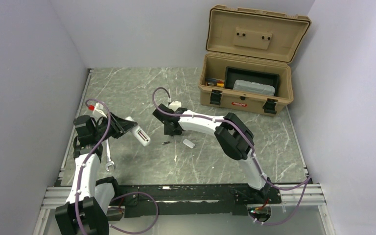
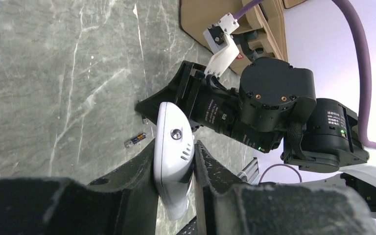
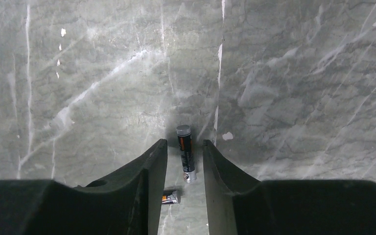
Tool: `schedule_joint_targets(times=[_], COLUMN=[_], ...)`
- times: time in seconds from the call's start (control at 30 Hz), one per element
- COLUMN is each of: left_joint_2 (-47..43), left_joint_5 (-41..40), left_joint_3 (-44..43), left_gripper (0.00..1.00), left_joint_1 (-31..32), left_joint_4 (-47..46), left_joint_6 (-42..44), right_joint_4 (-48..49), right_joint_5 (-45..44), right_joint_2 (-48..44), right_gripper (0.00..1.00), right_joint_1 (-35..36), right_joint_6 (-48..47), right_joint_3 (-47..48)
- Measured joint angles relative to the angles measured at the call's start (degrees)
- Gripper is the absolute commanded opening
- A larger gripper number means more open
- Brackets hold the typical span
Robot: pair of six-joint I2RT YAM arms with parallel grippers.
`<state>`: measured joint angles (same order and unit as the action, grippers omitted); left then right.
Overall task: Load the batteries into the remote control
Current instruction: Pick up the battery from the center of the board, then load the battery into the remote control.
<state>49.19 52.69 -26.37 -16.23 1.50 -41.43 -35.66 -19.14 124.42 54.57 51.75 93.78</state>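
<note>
My left gripper (image 1: pixel 127 125) is shut on the white remote control (image 1: pixel 141 137) and holds it above the table's left half. In the left wrist view the remote (image 2: pixel 173 125) sits clamped between both fingers (image 2: pixel 127 181). One dark battery (image 3: pixel 185 152) lies on the table between the tips of my right gripper (image 3: pixel 184 144), which is open with a gap on each side. A second battery (image 3: pixel 171 197) lies just in front of it, partly hidden by the left finger. A battery also shows in the top view (image 1: pixel 166 143) and in the left wrist view (image 2: pixel 135 140), beside my right gripper (image 1: pixel 172 129).
A small white plastic piece (image 1: pixel 189 143) lies right of the batteries. A wrench (image 1: pixel 109 164) lies near the left arm. An open tan toolbox (image 1: pixel 247 90) stands at the back right. White walls close in the left, back and right sides.
</note>
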Motion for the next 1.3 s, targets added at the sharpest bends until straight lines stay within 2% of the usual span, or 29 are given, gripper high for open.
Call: schedule_joint_targets(times=[0.2, 0.47, 0.73, 0.93, 1.0, 1.1, 1.3], left_joint_2=[0.00, 0.00, 0.02, 0.02, 0.00, -0.44, -2.75], left_joint_5=[0.02, 0.02, 0.02, 0.13, 0.22, -0.28, -3.26], left_joint_3=[0.00, 0.00, 0.00, 0.00, 0.00, -0.15, -2.29], left_gripper=[0.00, 0.00, 0.00, 0.00, 0.00, 0.00, 0.00], left_joint_1=[-0.20, -0.24, -0.35, -0.46, -0.46, 0.00, 6.36], left_joint_4=[-0.22, -0.35, -0.39, -0.39, -0.39, 0.81, 3.61], left_joint_6=[-0.15, -0.20, -0.20, -0.17, 0.02, 1.29, 3.10], right_joint_4=[0.20, 0.00, -0.31, 1.77, 2.67, 6.60, 22.75], right_joint_5=[-1.11, -1.53, -1.55, -1.51, -1.46, -0.37, 5.38], right_joint_2=[-1.01, -1.16, -1.16, -3.98, -7.63, -18.29, -46.90], right_gripper=[0.27, 0.22, 0.00, 0.00, 0.00, 0.00, 0.00], right_joint_1=[0.76, 1.07, 1.05, 0.76, 0.63, 0.35, 0.00], right_joint_6=[-2.16, -3.76, -5.55, -7.23, -9.03, -14.03, -21.59], right_joint_3=[-1.84, -2.16, -2.16, -6.19, -10.54, -19.82, -38.10])
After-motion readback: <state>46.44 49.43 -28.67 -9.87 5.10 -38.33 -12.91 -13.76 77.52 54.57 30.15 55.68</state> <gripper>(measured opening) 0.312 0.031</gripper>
